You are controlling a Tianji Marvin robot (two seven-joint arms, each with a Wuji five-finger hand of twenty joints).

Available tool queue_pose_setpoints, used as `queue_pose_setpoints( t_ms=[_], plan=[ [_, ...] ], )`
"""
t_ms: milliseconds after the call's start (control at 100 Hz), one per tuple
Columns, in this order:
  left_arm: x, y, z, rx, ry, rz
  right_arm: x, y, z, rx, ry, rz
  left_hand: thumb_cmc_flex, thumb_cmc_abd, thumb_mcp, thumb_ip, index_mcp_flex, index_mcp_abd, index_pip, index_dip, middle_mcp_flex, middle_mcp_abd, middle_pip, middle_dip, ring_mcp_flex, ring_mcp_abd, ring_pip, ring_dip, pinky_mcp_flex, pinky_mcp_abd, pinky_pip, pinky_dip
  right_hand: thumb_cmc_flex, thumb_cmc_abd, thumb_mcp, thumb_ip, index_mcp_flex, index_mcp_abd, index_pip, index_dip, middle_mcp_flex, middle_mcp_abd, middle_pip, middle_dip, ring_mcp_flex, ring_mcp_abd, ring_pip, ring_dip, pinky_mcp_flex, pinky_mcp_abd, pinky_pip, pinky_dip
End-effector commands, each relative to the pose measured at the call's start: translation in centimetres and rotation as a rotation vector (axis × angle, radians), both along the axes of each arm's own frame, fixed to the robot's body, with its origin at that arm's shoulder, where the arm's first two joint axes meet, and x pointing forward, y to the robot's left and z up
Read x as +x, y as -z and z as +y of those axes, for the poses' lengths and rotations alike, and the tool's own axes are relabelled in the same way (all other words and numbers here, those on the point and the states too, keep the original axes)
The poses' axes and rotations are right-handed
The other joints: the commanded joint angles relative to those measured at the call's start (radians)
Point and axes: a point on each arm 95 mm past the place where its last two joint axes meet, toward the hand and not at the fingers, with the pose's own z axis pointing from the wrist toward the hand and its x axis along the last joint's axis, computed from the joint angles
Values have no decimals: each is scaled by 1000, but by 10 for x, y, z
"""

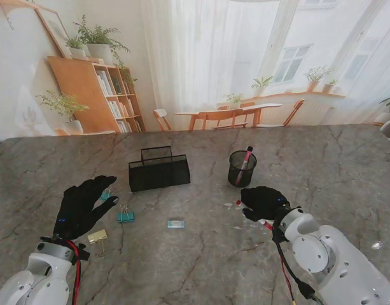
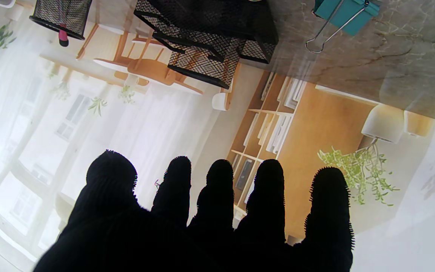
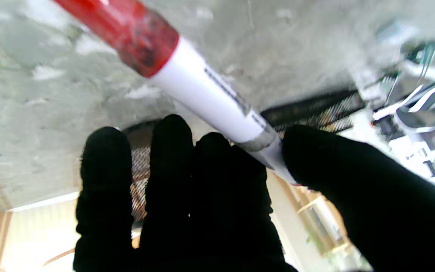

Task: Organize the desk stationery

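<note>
Right now the red-capped marker [image 3: 202, 90] sits pinched in the right robot hand [image 1: 264, 202], lower right of centre in the stand view, thumb on one side of the white barrel and the other fingers [image 3: 210, 166] curled against it. It is lifted clear of the table [image 1: 201, 267]. Just beyond it, toward the upper middle of the frame, stands the round mesh pen cup [image 1: 242, 168] with a pink pen [image 1: 243, 162] already leaning in it.

To my eye the step in hand is lifting this marker into that cup. Done well, that means raising it high enough to pass the rim, tipping the barrel upright, and letting go only once the end is inside, away from the pink pen.

Further left is the black mesh tray [image 1: 159, 173], then a teal binder clip [image 1: 125, 216], a small pale eraser-like block [image 1: 175, 223] and a gold clip [image 1: 97, 236]. The left robot hand [image 1: 83, 206] hovers at lower left, fingers spread, holding nothing.
</note>
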Motion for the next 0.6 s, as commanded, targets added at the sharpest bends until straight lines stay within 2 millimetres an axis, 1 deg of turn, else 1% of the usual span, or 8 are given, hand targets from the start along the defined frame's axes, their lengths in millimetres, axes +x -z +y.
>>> queue_pose_setpoints(
  t_ms=[0,70,100,190,210,260,290,590],
  plan=[
    [-2,1,-1,-6,0,3,2,-10,8,37,10,-25,23,81,-7,-1,7,-11,1,11,11,5,-2,5,19,-2,6,10,-2,2,10,32,150,31,192,47,71,-199,67,54,17,-11,-11,14,7,-7,-3,-11,14,28,18,-9],
    [-2,1,-1,-6,0,3,4,-18,11,97,54,-36,25,82,-6,0,6,-10,1,11,11,6,-2,5,19,-2,6,10,-3,1,10,32,155,23,199,40,77,-199,68,55,20,-9,-12,16,8,-3,-3,-9,14,29,18,-9],
    [-2,1,-1,-6,0,3,6,-21,12,122,72,-42,23,81,-7,-1,6,-10,1,11,-1,4,-7,3,19,-1,6,10,-2,1,10,32,163,6,224,-10,80,-199,63,61,23,-6,-21,25,9,1,-5,-6,14,33,17,-10],
    [-2,1,-1,-7,-1,1,10,-31,15,192,122,-52,23,82,-7,-1,7,-12,1,11,12,4,-1,5,20,-2,6,10,-2,1,10,32,176,-6,228,-29,83,-196,64,61,22,-2,-22,25,5,8,-6,-2,8,37,12,-11],
    [-2,1,-1,-7,-1,1,12,-33,15,207,132,-55,23,82,-7,-1,6,-11,1,11,-5,0,-8,3,19,-2,6,10,-2,1,9,32,187,-24,263,-104,84,-193,64,63,22,-1,-24,28,4,9,-11,4,7,37,8,-4],
    [-2,1,-1,-8,-3,-1,15,-38,17,250,164,-62,23,82,-7,-1,6,-11,1,11,-1,2,-6,3,20,-1,6,10,-2,1,9,32,198,-38,277,-131,88,-191,65,64,21,7,-25,30,0,16,-11,8,1,40,4,-1],
    [-2,1,-1,-8,-3,-1,17,-42,18,280,184,-66,23,81,-7,-1,6,-10,1,11,8,5,-2,4,19,-2,6,10,-1,1,10,32,209,-52,299,-180,89,-182,67,65,22,11,-29,35,-4,21,-14,15,-6,47,-2,7],
    [-3,1,-1,-5,-4,-1,42,-80,33,494,304,-126,24,81,-7,-1,7,-11,1,11,3,3,-3,4,20,0,6,10,-2,1,10,32,236,-71,303,-191,100,-162,70,84,19,30,-29,48,-17,41,-11,34,-27,59,-7,26]
  ],
)
